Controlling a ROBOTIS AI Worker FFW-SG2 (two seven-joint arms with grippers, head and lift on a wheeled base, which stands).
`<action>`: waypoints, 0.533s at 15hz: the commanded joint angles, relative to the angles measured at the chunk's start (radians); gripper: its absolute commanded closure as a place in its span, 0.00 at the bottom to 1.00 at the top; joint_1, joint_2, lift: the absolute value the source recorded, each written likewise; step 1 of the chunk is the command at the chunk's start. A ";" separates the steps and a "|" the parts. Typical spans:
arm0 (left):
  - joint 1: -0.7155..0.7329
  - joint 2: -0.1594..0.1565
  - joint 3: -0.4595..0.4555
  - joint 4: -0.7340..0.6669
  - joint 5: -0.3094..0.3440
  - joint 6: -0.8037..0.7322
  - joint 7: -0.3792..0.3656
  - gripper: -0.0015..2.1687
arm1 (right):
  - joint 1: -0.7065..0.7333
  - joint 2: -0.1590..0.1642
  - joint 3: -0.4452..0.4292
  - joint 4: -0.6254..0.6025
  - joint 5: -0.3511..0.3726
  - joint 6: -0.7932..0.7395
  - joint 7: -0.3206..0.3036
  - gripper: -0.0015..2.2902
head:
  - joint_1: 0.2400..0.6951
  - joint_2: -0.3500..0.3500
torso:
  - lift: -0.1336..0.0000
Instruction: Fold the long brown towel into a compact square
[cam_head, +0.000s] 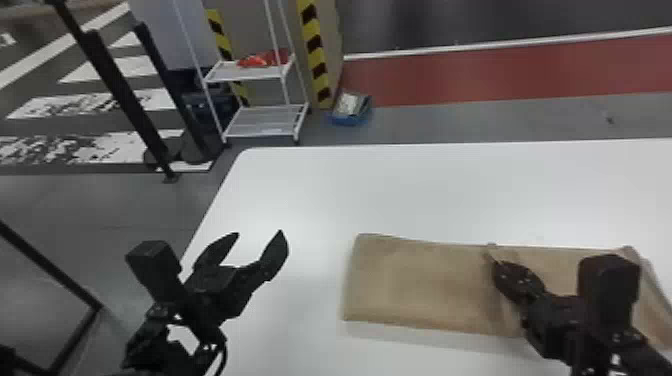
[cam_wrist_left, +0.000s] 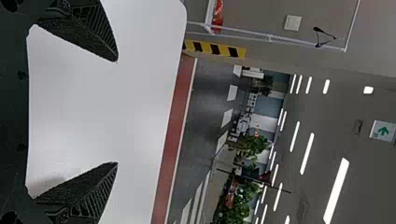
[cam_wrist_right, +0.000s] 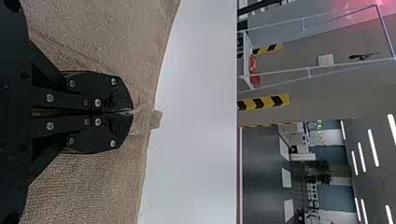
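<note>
The long brown towel lies flat on the right part of the white table, its left end squared off. Over its middle is my right gripper, shut on a small pinch of cloth, with a raised crease running to the towel's far edge. In the right wrist view, a small pinch of cloth stands up at the closed tips of the right gripper. Left of the towel, above the table's left side, my left gripper stands open and holds nothing. The left wrist view shows bare tabletop between the left gripper's spread fingers.
The white table has its left edge beneath the left arm. Beyond it on the floor stand a white wire shelf, a blue box and dark posts. Bare tabletop stretches behind the towel and between the arms.
</note>
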 joint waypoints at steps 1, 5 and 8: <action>0.000 -0.003 0.001 0.000 0.000 -0.001 0.000 0.04 | 0.008 0.001 0.000 -0.026 -0.009 -0.006 0.002 0.66 | 1.00 0.85 | 0.08; 0.008 -0.003 0.011 0.000 0.009 -0.029 0.000 0.04 | 0.037 0.001 -0.065 -0.142 -0.068 0.013 0.018 0.72 | 1.00 0.85 | 0.08; 0.008 -0.003 0.009 0.026 0.014 -0.121 0.011 0.04 | 0.069 0.001 -0.190 -0.211 -0.163 0.056 0.028 0.72 | 1.00 0.82 | 0.08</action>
